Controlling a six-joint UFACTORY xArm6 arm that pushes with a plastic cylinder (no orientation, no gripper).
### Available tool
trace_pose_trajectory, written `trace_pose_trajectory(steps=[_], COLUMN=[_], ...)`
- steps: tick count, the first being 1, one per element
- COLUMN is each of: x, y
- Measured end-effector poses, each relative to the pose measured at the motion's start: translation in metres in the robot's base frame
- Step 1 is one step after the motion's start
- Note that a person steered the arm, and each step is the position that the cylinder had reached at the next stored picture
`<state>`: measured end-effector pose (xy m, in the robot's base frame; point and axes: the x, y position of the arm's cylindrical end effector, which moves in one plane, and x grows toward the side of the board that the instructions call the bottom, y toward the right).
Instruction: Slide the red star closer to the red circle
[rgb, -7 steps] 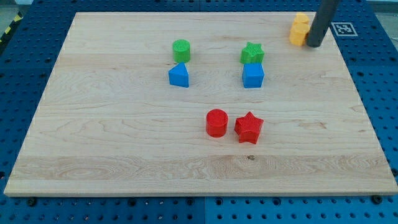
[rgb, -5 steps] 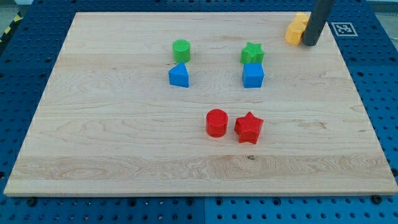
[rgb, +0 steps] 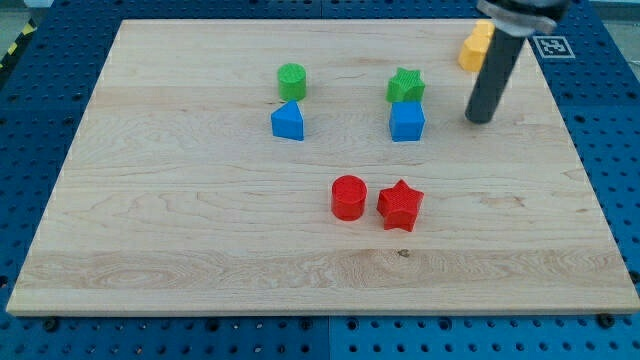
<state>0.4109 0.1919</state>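
Note:
The red star (rgb: 401, 204) lies on the wooden board a little below its middle. The red circle (rgb: 349, 196) stands just to its left, with a thin gap between them. My tip (rgb: 480, 118) rests on the board at the upper right, well above and to the right of the red star and to the right of the blue cube (rgb: 407, 121).
A green star (rgb: 405, 86) sits just above the blue cube. A green cylinder (rgb: 292, 80) sits above a blue triangle (rgb: 288, 121) at the upper middle. A yellow block (rgb: 475, 46) lies near the board's top right edge, partly behind the rod.
My tip has moved down and slightly left, away from the yellow block toward the board's middle right. The yellow block shifted a little left. The red star and red circle have not moved.

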Motion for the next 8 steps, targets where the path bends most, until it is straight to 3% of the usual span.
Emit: trace_pose_trajectory(steps=[1,2,4,6,8], x=[0.047,0.056,0.073,0.126,0.123], y=[-0.040,-0.102,-0.039,-0.090,-0.099])
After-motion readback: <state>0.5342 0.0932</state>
